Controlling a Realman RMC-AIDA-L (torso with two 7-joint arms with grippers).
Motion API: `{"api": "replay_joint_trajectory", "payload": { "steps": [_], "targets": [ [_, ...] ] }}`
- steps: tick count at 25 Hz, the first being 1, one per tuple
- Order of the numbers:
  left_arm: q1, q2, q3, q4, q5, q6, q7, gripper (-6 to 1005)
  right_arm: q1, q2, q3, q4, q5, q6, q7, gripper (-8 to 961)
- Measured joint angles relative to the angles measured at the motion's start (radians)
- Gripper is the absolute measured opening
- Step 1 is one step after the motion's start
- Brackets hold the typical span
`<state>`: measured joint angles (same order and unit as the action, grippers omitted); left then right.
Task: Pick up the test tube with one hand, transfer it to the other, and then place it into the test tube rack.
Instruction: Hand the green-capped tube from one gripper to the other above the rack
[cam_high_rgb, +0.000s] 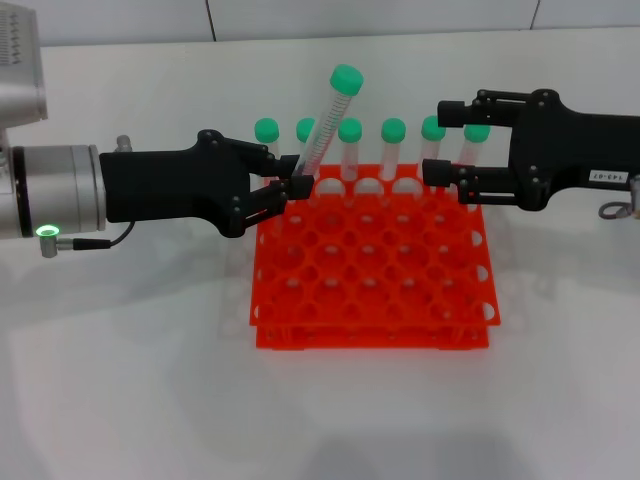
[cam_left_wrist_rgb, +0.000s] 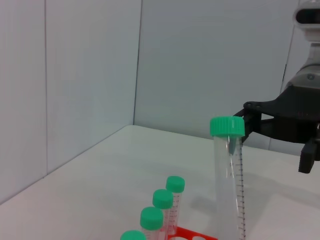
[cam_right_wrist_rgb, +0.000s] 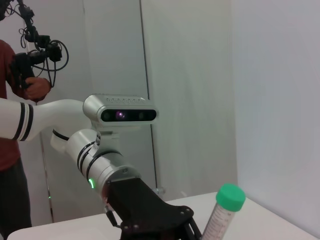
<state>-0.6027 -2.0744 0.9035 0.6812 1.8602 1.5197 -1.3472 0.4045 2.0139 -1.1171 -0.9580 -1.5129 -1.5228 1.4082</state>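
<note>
Green-capped test tube (cam_high_rgb: 325, 120) sits a bit left of centre in the head view, tilted, pinched near its bottom by the left gripper (cam_high_rgb: 292, 186) above the orange rack (cam_high_rgb: 372, 262) so its upper half stays free, probably for the partly open right gripper (cam_high_rgb: 447, 143) waiting centre-right to grab

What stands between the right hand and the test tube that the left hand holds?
In the head view, green-capped tubes standing in the orange rack's back row lie between the right hand and the held test tube.
</note>
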Motion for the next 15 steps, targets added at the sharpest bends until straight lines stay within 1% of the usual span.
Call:
{"api": "replay_joint_trajectory", "payload": {
  "steps": [8,15],
  "targets": [
    [0.001,-0.001,0.0,0.0,0.001,0.003,-0.001,194,0.01,0.001,-0.003,0.001,0.021,0.006,0.0,668],
    [-0.001,-0.001,0.01,0.0,0.002,0.004,-0.001,194,0.029,0.008,-0.015,0.016,0.037,0.031,0.002,663]
  ]
}}
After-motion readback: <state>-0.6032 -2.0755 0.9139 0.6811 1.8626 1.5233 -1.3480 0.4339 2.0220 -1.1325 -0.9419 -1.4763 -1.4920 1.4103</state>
